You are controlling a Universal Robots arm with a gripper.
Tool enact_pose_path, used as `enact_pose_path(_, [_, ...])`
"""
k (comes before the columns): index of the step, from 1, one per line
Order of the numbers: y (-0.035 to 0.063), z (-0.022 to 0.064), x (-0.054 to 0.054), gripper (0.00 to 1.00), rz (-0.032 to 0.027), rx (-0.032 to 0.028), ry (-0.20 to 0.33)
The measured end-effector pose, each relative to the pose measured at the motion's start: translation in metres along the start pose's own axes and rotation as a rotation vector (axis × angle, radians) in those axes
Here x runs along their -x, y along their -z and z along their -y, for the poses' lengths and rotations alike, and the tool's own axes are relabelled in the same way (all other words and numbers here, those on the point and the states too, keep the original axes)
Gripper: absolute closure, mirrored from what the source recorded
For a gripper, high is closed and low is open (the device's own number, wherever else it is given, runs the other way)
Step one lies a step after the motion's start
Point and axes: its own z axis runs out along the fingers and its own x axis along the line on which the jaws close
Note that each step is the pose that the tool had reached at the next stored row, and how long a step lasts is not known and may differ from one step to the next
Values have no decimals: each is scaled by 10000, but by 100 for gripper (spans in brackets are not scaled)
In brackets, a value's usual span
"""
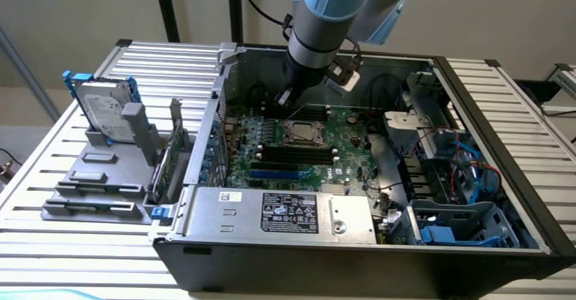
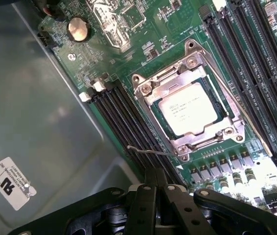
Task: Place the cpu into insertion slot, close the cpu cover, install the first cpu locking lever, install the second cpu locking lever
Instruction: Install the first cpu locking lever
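The cpu [image 2: 193, 108] lies silvery face up in the insertion slot [image 1: 301, 133] on the green board. The cpu cover [image 2: 173, 78], a silvery frame with a window, lies flat over it. One thin wire locking lever [image 2: 150, 151] sticks out from the socket's corner toward my fingers. A second lever [image 2: 248, 117] runs along the socket's far side. My gripper [image 2: 156, 178] is shut with nothing between its black fingers. It hovers a short way from the wire lever's free end. In the exterior view the gripper [image 1: 286, 99] hangs inside the case behind the socket.
Black memory slots [image 2: 121, 120] flank the socket on both sides. The grey case wall [image 2: 31, 98] stands close beside the gripper. A grey power-supply box [image 1: 279, 212] sits at the case front, blue cables [image 1: 468, 172] on the exterior view's right, a hard drive [image 1: 101, 108] outside on the left.
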Motion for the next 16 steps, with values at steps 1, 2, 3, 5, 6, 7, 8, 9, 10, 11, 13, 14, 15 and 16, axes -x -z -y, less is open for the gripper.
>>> enact_pose_path(1, [-11,-3,3,89,-4,5,4])
enact_pose_path(2, [-19,-5,6,89,-6,10,6])
enact_pose_path(3, [-30,-7,10,89,-9,15,7])
enact_pose_path(5, [-59,-11,21,89,-8,19,8])
enact_pose_path(6, [-73,-12,28,89,-5,20,7])
enact_pose_path(7, [-87,-11,34,89,-4,23,8])
enact_pose_path(8, [-98,-10,41,89,-1,27,8])
enact_pose_path(9, [-110,-8,48,89,1,33,9])
enact_pose_path(10, [-120,-6,54,89,1,39,11])
enact_pose_path(11, [-130,-6,58,89,-2,47,14])
enact_pose_path(13, [-144,-11,62,89,-7,57,20])
enact_pose_path(14, [-152,-14,64,89,-6,63,21])
enact_pose_path(15, [-162,-16,67,89,-4,70,21])
enact_pose_path(16, [-172,-19,70,89,0,78,23])
